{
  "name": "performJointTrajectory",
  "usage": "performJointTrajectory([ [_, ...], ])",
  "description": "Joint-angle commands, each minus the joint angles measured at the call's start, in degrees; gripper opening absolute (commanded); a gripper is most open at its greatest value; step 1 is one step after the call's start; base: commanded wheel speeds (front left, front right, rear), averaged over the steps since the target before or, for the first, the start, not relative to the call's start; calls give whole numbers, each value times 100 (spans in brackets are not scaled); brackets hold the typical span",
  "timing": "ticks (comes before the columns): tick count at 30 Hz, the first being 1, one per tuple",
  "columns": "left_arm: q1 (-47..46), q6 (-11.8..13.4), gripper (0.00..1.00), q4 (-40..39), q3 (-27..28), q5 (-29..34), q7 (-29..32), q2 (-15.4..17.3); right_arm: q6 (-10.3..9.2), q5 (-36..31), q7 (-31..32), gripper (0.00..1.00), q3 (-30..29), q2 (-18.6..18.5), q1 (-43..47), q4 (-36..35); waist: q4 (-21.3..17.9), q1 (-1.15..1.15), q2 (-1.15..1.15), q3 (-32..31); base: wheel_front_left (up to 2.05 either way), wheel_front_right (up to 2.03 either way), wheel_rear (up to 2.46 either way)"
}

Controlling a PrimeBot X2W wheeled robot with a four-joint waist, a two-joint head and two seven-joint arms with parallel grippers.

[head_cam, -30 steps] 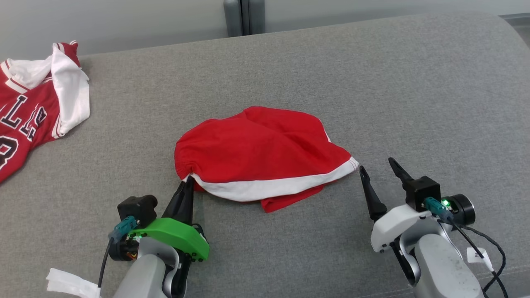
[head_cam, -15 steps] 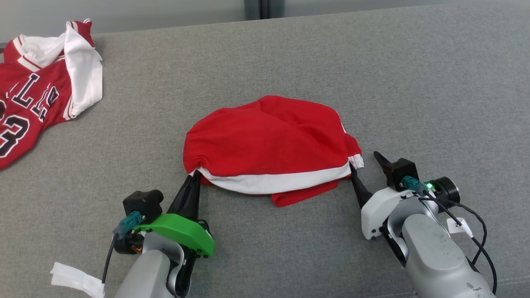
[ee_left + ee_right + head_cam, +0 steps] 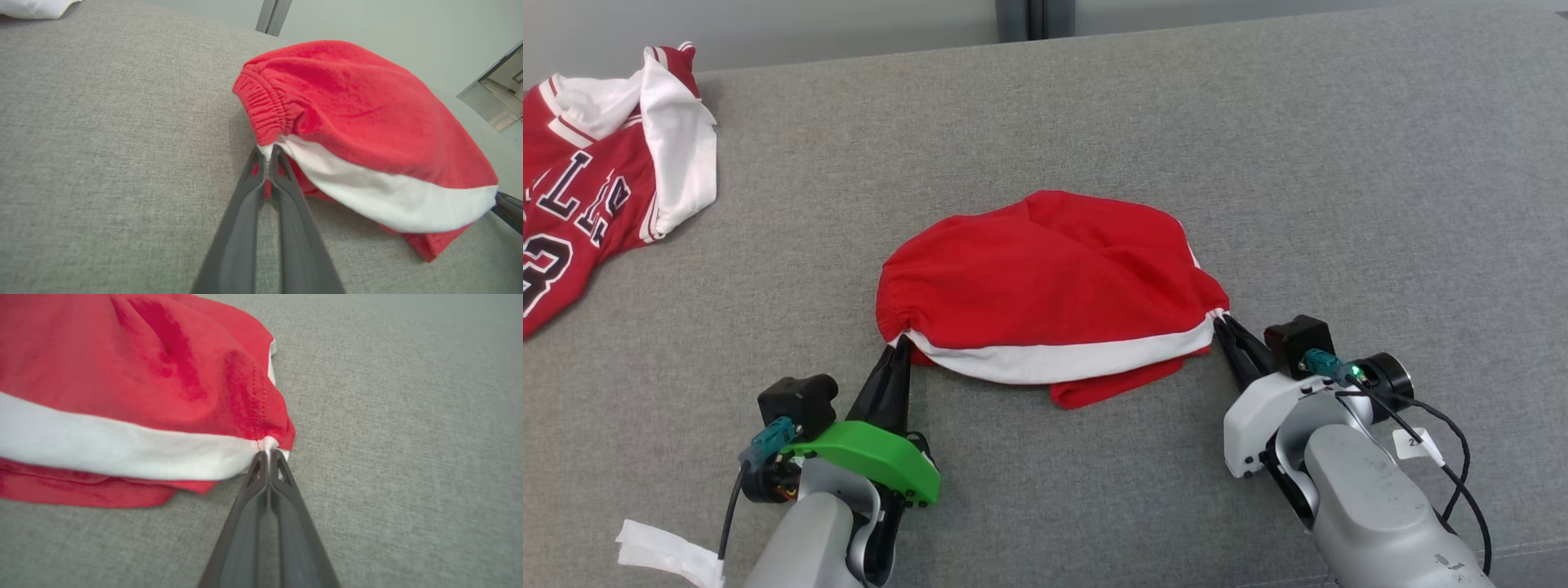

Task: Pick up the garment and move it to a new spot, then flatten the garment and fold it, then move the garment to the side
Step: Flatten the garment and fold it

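The garment [image 3: 1045, 286] is a pair of red shorts with a white stripe, bunched in a mound on the grey cushion. My left gripper [image 3: 900, 343] is shut on the garment's near left corner, by the gathered waistband [image 3: 265, 108]; the left wrist view shows the fingertips [image 3: 266, 155] pinching white and red cloth. At the near right corner my right gripper [image 3: 1222, 320] is shut on the end of the white stripe [image 3: 122, 449], cloth pinched at its tips [image 3: 267, 454]. A red flap [image 3: 1111, 384] pokes out under the stripe.
A red and white jersey [image 3: 596, 196] with dark lettering lies crumpled at the far left. The grey cushion [image 3: 1339, 180] stretches wide to the right and behind the garment. A pale wall and a dark post [image 3: 1033, 16] stand beyond its far edge.
My right gripper moved in to the garment's right corner and shut on it; it stood open a second ago. The left gripper kept its hold. The camera shifted slightly.
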Motion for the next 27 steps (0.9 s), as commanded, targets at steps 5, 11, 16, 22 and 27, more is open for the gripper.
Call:
performJointTrajectory([
  [5, -96, -9, 0, -122, 92, 81, -21, 18, -8, 229, 1, 0, -99, -41, 21, -362, -23, 0, 0, -53, 0, 0, 0],
  [11, -69, -12, 0, -612, 203, 268, -21, 43, -8, 571, 1, 0, -311, -96, 282, -1303, -73, 0, 0, -278, 0, 0, 0],
  [16, 7, -14, 0, -1282, 179, 229, -21, 176, -8, 755, 1, 0, -473, -201, 570, -2372, -154, 0, 0, -542, 0, 0, 0],
  [22, 151, -16, 0, -2448, 83, 149, 68, 565, -8, 715, 1, 0, -696, -300, 924, -3940, -293, 0, 0, -931, 0, 0, 0],
  [27, 277, 11, 0, -3864, 133, 46, 531, 922, -8, 576, 1, 0, -903, -345, 1183, -5253, -446, 0, 0, -1240, 0, 0, 0],
])
